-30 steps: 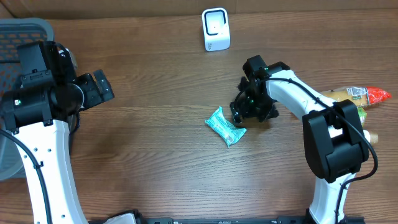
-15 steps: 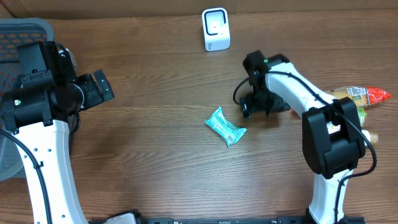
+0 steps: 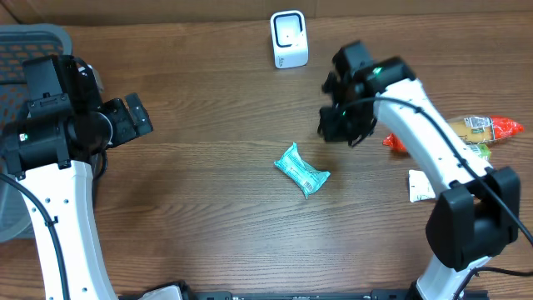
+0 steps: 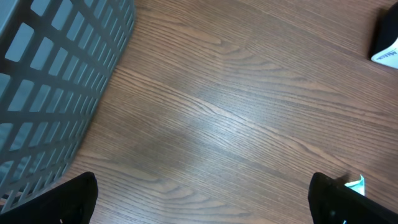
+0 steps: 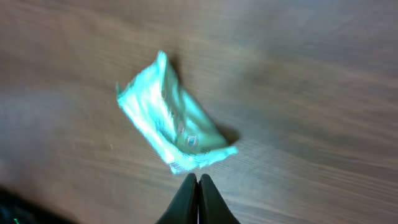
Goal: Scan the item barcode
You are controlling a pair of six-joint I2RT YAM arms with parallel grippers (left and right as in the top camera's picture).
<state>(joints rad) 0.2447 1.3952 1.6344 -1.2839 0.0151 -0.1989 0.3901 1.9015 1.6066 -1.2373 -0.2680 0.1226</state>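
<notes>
From overhead, the right claw (image 3: pixel 340 125) is clenched with nothing in it. The teal snack packet (image 3: pixel 301 170) lies flat on the tabletop (image 3: pixel 208 217), a little way off the claw on the side away from the white scanner (image 3: pixel 289 39). The left claw (image 3: pixel 133 117) hangs released, well apart from the packet, next to the grey basket (image 3: pixel 33 37). If the right claw goes down clenched like that, I'd expect it to shove the packet along the wood rather than pick it up.

The left wrist view shows that claw (image 4: pixel 202 202) spread wide over bare wood. The basket (image 4: pixel 50 81) is to one side, and a sliver of the packet (image 4: pixel 356 182) shows just past one finger. I see little risk from this arm unless it swings toward the basket wall.

In the blurred right wrist view, the claw (image 5: pixel 198 182) tips are pressed together just short of the packet (image 5: pixel 174 127), not touching it. The wrapper looks thin and crinkly, so a pinch on one corner could slip or let it droop. It might then turn its barcode away from the scanner. I can't tell which face carries the code.
</notes>
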